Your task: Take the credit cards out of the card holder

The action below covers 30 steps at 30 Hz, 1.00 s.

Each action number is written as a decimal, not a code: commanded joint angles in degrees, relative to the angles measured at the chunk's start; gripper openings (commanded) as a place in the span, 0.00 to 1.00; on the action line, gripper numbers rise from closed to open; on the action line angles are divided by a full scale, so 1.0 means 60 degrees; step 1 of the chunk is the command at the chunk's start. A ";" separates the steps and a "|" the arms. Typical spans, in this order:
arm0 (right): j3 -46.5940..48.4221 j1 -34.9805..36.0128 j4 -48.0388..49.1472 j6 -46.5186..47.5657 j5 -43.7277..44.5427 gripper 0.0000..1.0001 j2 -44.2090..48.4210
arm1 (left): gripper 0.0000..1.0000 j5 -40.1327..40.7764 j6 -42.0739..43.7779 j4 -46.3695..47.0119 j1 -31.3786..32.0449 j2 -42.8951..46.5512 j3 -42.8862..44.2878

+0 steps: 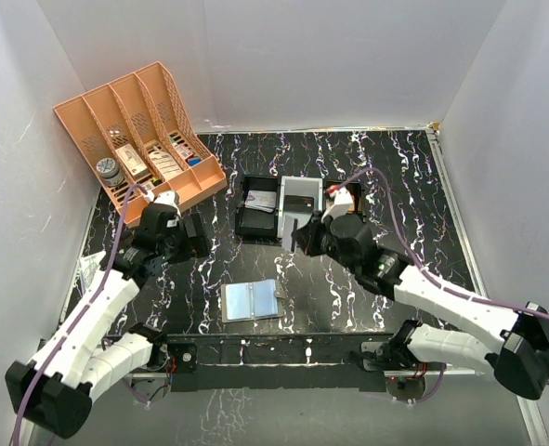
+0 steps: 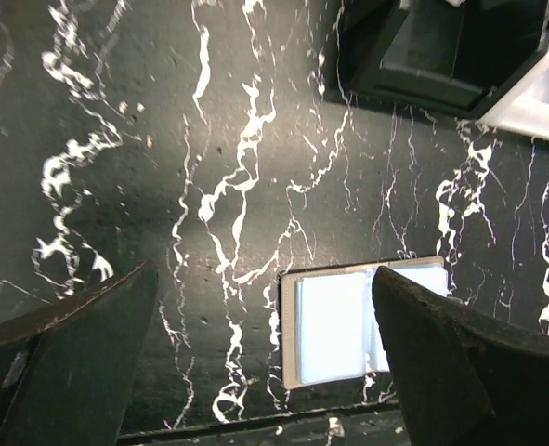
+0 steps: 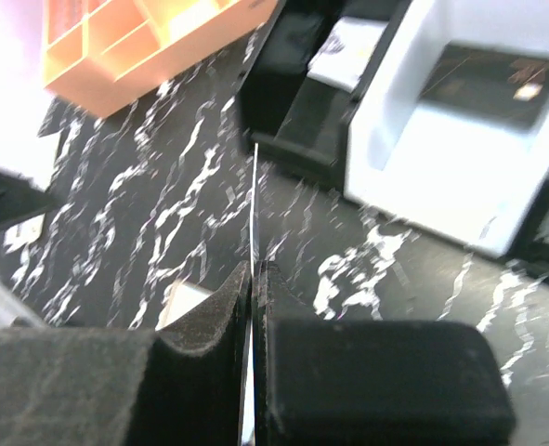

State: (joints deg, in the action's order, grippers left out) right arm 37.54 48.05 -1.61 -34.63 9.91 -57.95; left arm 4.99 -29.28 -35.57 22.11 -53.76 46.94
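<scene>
My right end effector point(image 3: 255, 279) pinches a card point(image 3: 254, 200) edge-on and may drop it, while my left end effector point(image 2: 263, 279) stands wide, the holder point(image 2: 334, 325) unheld.

An orange lattice organiser point(image 1: 183, 104) stands back-left on the black marbled table point(image 1: 395, 177), a black tray point(image 1: 255, 226) nearby.
</scene>
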 commanded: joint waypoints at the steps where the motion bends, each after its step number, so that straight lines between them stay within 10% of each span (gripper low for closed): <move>1: 0.1497 -0.1063 -0.1441 0.1344 0.0570 0.00 -0.0657 | 0.99 0.1366 0.1005 0.0208 -0.0067 0.1030 -0.0099; 16: 0.3700 -0.2854 0.0059 0.3533 -0.1904 0.00 -0.2969 | 0.99 0.2269 0.0844 0.0415 -0.0094 0.1454 -0.0350; 30: 0.5562 0.0131 0.0699 1.0602 0.0997 0.00 -0.6010 | 0.99 0.2817 0.0767 0.0231 -0.0081 0.1537 -0.0306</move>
State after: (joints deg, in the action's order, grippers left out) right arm 65.19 48.84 0.12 17.06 9.63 -90.19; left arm 19.18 -24.67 -33.30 21.85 -45.58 44.71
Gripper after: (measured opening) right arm 0.009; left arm 0.985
